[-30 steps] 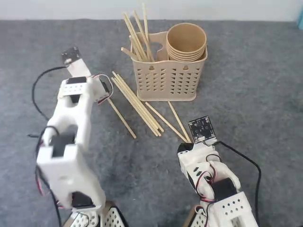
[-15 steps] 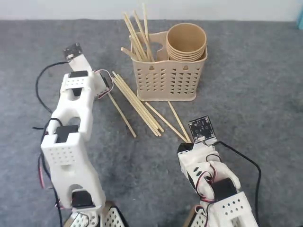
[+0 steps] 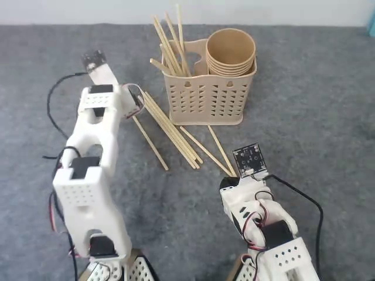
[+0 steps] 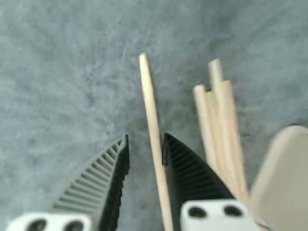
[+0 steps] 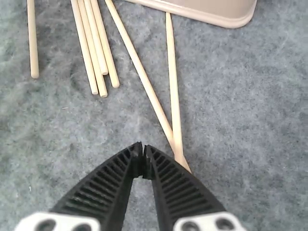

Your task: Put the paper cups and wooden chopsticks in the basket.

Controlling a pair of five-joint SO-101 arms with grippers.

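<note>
The basket (image 3: 205, 96) is seen at the upper middle of the high view. The paper cups (image 3: 231, 52) are stacked inside it, and some chopsticks (image 3: 170, 41) are stood in it too. So the cup part looks done, and the step in hand is judged to be picking up the loose sticks.

A bunch of loose chopsticks (image 3: 173, 132) is laid on the grey mat (image 3: 328, 117), just left of the basket and slanting down to the middle. One single chopstick (image 4: 154, 139) is lined up between the jaws of the left gripper (image 4: 145, 137). The jaws are held a little apart and nothing is gripped yet. The stick may be touching one jaw, but this is hard to tell.

Next, the jaws need to be closed on that thin, pale, round stick, and it must be lifted without rolling away.

The right gripper (image 5: 143, 146) is closed and holds nothing. It is placed just beside the ends of two crossed sticks (image 5: 171, 96).
</note>
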